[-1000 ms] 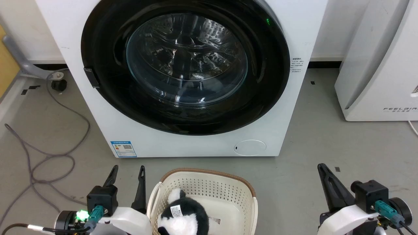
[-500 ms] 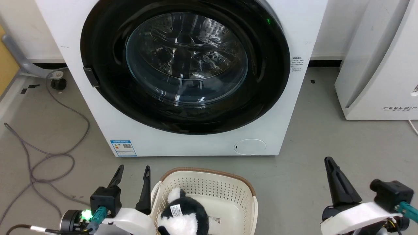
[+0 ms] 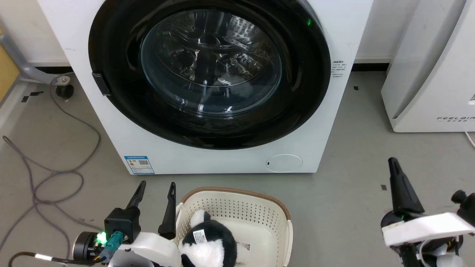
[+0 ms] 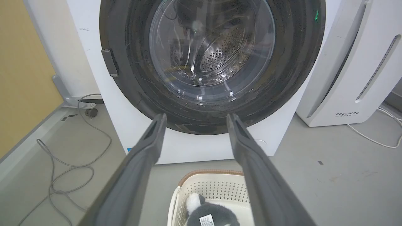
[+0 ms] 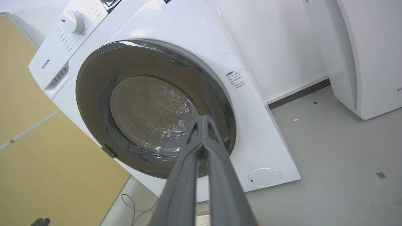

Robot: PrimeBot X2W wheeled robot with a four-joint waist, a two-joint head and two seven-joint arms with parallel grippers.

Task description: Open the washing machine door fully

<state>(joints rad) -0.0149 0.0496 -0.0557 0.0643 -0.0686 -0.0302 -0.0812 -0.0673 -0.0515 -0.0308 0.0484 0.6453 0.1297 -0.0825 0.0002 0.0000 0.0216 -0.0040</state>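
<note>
1. Sitting shut and flush in the front of the washing machine (image 3: pixel 222 159), the washing machine door (image 3: pixel 209 70) faces the robot. I judge that none of the opening is done yet.
2. A small dark tab (image 3: pixel 101 83) sits on the door's left rim, its long axis roughly upright. It looks like the place to pull, so the hinge is probably on the right.
3. The door lies ahead of and above both pincers, well apart from each. The left pincer (image 3: pixel 157 183) has its fingers spread wide and holds nothing, and it is the nearer one to the tab. The right pincer (image 3: pixel 392 161) has its fingers pressed together on nothing and stands off at the lower right.
4. Counted: one door, one machine and two pincers. One cream basket (image 3: pixel 285 222) stands just beside the left pincer with one black-and-white plush toy (image 3: pixel 207 244) in it. One other white appliance (image 3: pixel 426 74) stands at the right, and a grey cable (image 3: pixel 55 174) lies on the floor at the left.
</note>
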